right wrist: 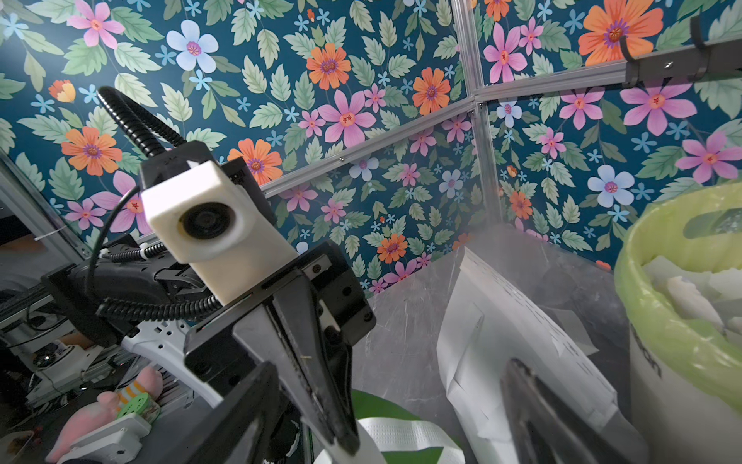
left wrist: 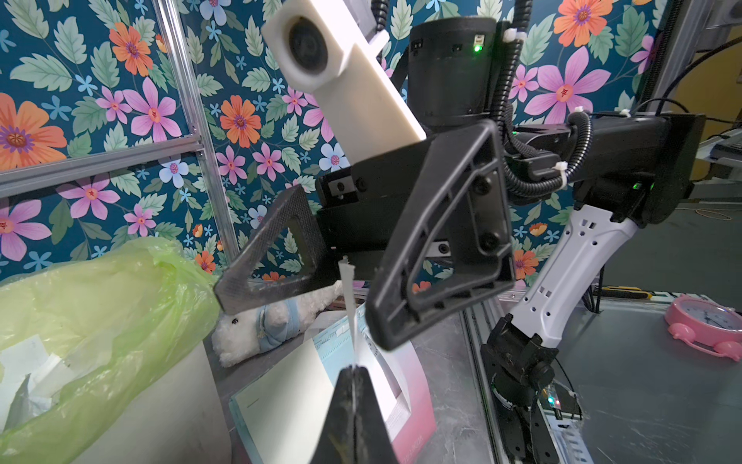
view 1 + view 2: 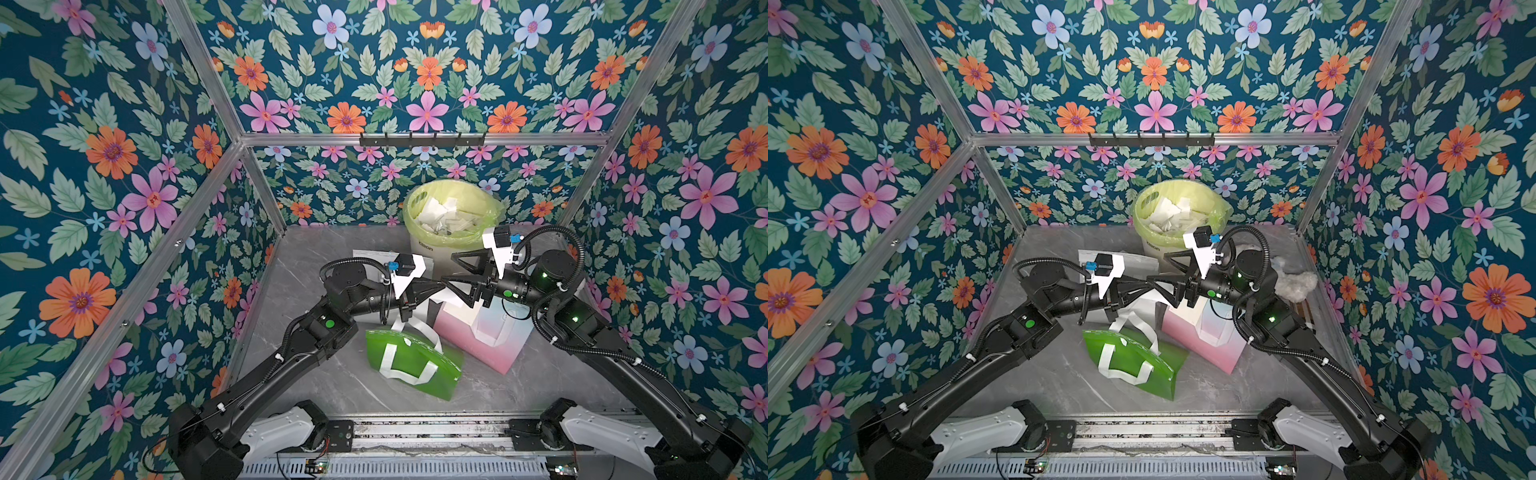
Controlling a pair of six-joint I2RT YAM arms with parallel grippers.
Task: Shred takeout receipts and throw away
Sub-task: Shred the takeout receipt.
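My left gripper [image 3: 439,286] [image 2: 353,368] is shut on a takeout receipt [image 2: 348,299], a thin white sheet seen edge-on in the left wrist view. The sheet rises from the shut tips into the gap of my right gripper [image 3: 450,270] [image 2: 305,317], which is open, with one finger on each side of the paper. In the right wrist view the left gripper [image 1: 348,444] points toward the camera with the receipt [image 1: 367,452] white at its tip. Both grippers meet above the pink bag [image 3: 486,338], just in front of the bin [image 3: 424,249].
The bin has a yellow-green liner [image 3: 490,216] and holds white paper pieces. A green bag [image 3: 419,370] with white straps lies near the front. A white bag [image 1: 518,321] lies behind the left arm. A white plush toy [image 3: 1295,282] sits at the right wall.
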